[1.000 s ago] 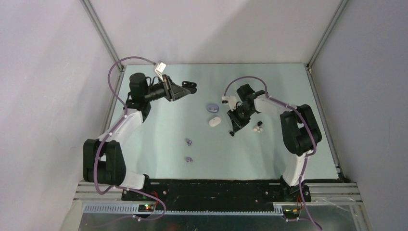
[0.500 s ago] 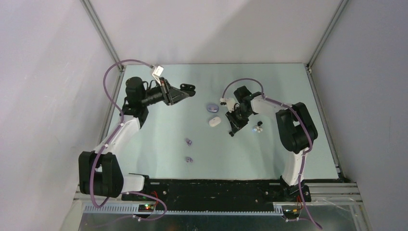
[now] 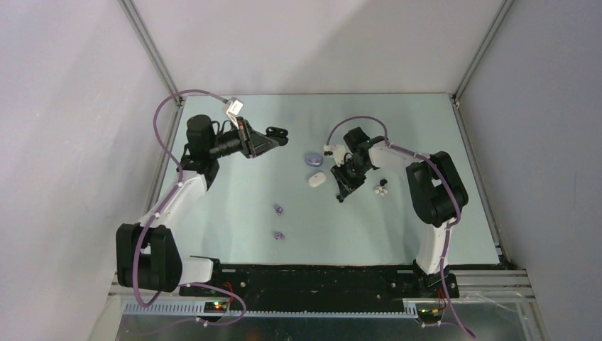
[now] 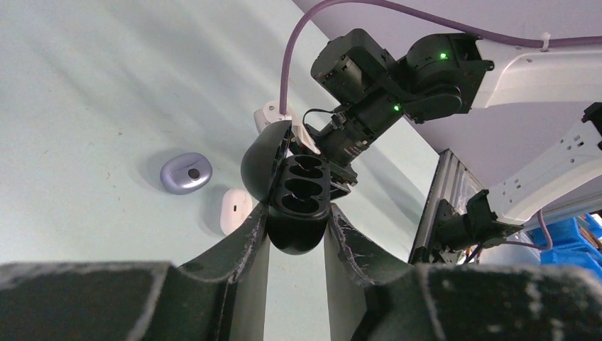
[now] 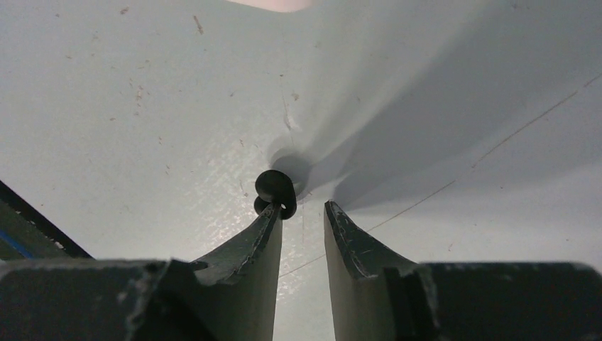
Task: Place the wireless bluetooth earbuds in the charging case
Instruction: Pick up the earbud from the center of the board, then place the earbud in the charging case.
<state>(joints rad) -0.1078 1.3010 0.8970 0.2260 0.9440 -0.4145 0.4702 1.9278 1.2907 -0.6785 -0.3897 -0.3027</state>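
Right fingers [image 5: 241,257] parted beside black earbud [image 5: 275,187]; gripped charging case [image 4: 299,213] empty.

A pale mint-green matte tabletop [image 3: 234,206], speckled and faintly scratched beneath the right gripper [image 5: 302,213], sits boxed in by plain grey-white panel walls [image 3: 312,42] beyond it and to both sides. Bare aluminium corner struts [image 3: 149,50] join the walls. A soft diagonal shadow crosses the far one.

A pale green table [image 3: 234,241] sits between plain grey walls [image 3: 71,106] and aluminium corner posts [image 3: 153,53].
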